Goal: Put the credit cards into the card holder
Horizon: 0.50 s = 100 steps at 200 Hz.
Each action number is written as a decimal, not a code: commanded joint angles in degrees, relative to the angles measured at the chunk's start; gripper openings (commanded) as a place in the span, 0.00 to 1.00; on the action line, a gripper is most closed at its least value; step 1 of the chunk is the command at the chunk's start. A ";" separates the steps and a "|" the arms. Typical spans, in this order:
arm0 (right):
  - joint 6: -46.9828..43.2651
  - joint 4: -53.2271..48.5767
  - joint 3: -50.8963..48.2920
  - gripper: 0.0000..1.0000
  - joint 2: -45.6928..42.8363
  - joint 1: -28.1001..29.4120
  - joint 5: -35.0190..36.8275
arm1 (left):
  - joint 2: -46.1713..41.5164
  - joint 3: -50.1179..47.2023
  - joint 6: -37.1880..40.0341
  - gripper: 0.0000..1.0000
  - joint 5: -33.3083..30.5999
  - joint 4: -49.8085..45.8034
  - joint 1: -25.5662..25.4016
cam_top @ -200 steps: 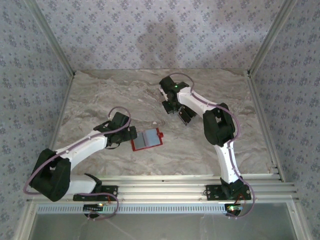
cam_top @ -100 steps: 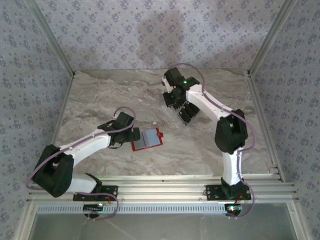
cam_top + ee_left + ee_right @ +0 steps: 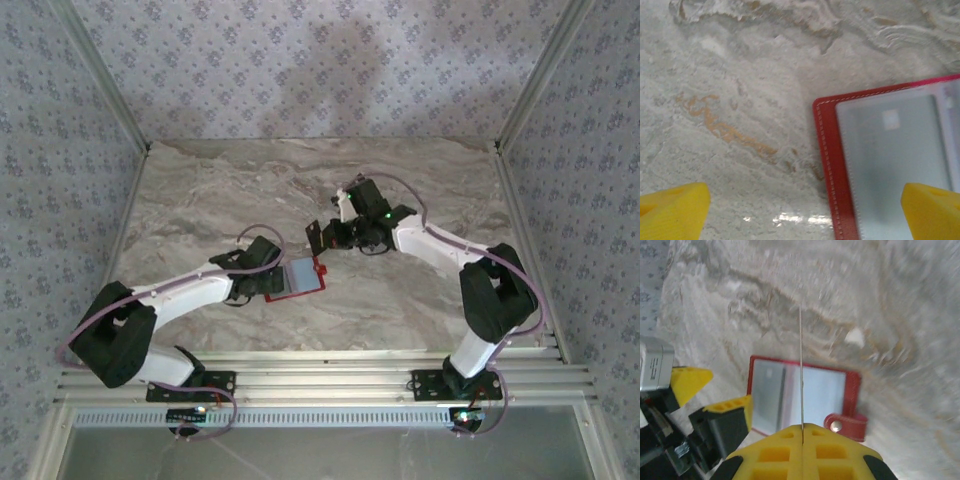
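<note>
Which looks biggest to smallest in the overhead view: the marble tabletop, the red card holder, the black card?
1. marble tabletop
2. red card holder
3. black card, which looks smallest, but it is held tilted, so its place below the card holder is unsure.

Your left gripper (image 3: 273, 282) is low, jaws spread wide; your right gripper (image 3: 326, 238) reaches toward it, pinching a card (image 3: 314, 238).
</note>
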 commanded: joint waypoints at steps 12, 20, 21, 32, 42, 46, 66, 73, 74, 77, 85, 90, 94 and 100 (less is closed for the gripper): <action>8.72 12.55 -4.98 0.00 -2.10 2.81 -4.57 | -0.10 -2.21 -2.01 0.98 -2.37 -1.44 -0.50; 9.54 13.92 -5.79 0.00 -1.75 3.34 -4.59 | -0.01 -2.56 -2.21 0.98 -2.53 -1.38 -0.59; 9.64 14.08 -5.94 0.00 -1.70 3.42 -4.54 | -0.01 -2.57 -2.27 0.98 -2.54 -1.41 -0.62; 10.52 16.08 -7.30 0.00 -1.09 4.39 -4.15 | -0.01 -2.92 -2.53 0.98 -2.72 -1.64 -0.55; 11.26 17.83 -8.45 0.00 -0.55 5.09 -3.81 | -0.38 -3.28 -2.76 0.98 -2.91 -1.90 -0.56; 11.56 18.53 -8.89 0.00 -0.32 5.24 -3.82 | -0.51 -3.53 -2.90 0.98 -3.04 -1.89 -0.62; 13.06 22.80 -11.22 0.00 0.62 6.00 -3.71 | -1.31 -4.12 -3.13 0.98 -3.59 -2.71 -0.57; 13.55 24.24 -11.93 0.00 0.88 6.25 -3.77 | -1.49 -4.25 -3.17 0.98 -3.74 -2.92 -0.60; 13.63 24.46 -12.05 0.00 0.93 6.23 -3.74 | -1.50 -4.25 -3.15 0.98 -3.76 -2.97 -0.58; 13.84 25.04 -12.40 0.00 1.14 6.35 -3.74 | -1.50 -4.33 -3.13 0.98 -3.77 -3.02 -0.57; 14.31 26.32 -13.00 0.00 1.56 6.48 -3.62 | -1.51 -4.42 -3.15 0.98 -3.98 -3.19 -0.58; 14.47 26.98 -13.31 0.00 1.74 6.64 -3.57 | -1.50 -4.40 -3.18 0.98 -3.99 -3.20 -0.59; 14.57 27.57 -13.54 0.00 1.99 6.77 -3.61 | -1.45 -4.44 -3.13 0.98 -4.02 -3.24 -0.59; 14.75 28.35 -13.79 0.00 2.32 7.05 -3.62 | -1.37 -4.52 -3.20 0.98 -3.96 -3.20 -0.54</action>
